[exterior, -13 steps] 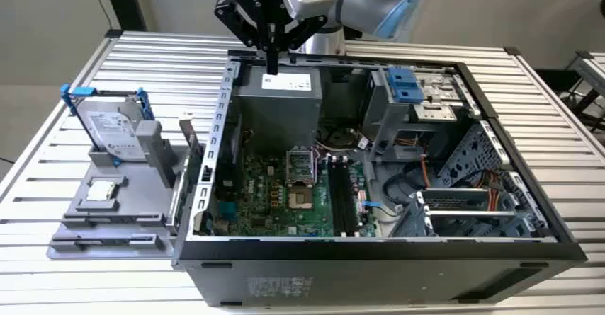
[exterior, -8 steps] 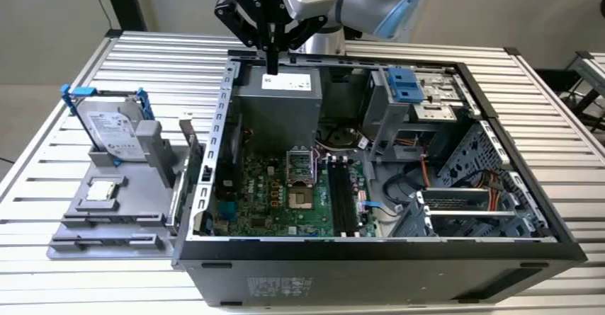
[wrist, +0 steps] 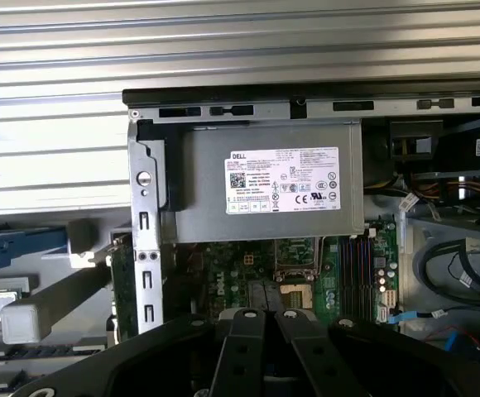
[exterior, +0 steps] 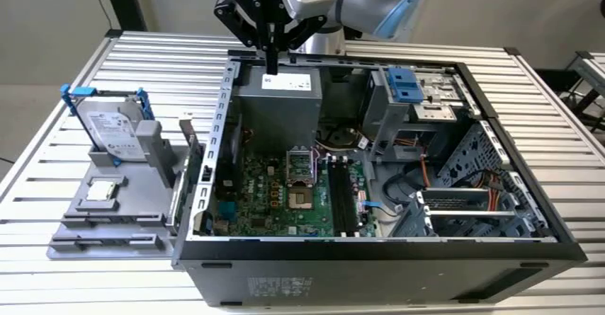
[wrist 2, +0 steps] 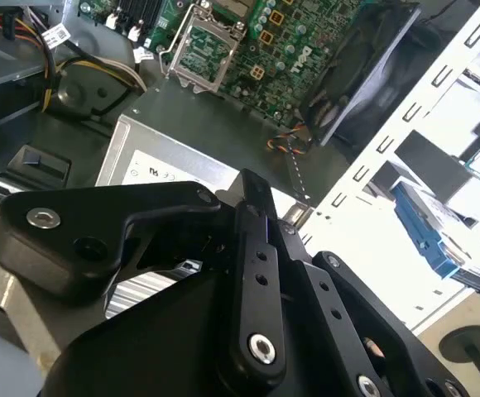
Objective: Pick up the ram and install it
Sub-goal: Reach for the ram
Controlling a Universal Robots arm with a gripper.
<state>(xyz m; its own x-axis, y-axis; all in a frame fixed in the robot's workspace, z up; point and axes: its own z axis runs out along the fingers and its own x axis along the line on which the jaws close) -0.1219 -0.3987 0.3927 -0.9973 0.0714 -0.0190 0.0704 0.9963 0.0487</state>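
1. Beside the computer case's (exterior: 378,243) outer wall, on the exterior view's left, a thin dark green strip stands on edge against the grey holder (exterior: 104,224). I take it to be an expansion card; the ram looks to be in the long low holders at the front, though it shows edge-on and small.
2. The gripper (exterior: 272,69) hangs well apart from it, above the power supply (exterior: 274,110) at the case's far end. Its jaws look drawn together with nothing between them.
3. By my reading the pick is not yet made, and the memory slots (exterior: 341,195) on the motherboard look unfilled.
4. To reach well, part the jaws before descending and line them across the ram's flat faces. Come straight down, so that neither the case wall nor the holder is struck.
5. Grip near the middle of the top edge, so the stick lifts level without twisting.
6. Further back on the holder sit the hard drive (exterior: 118,134) and the processor chip (exterior: 102,190), all on the slatted counter (exterior: 142,53).
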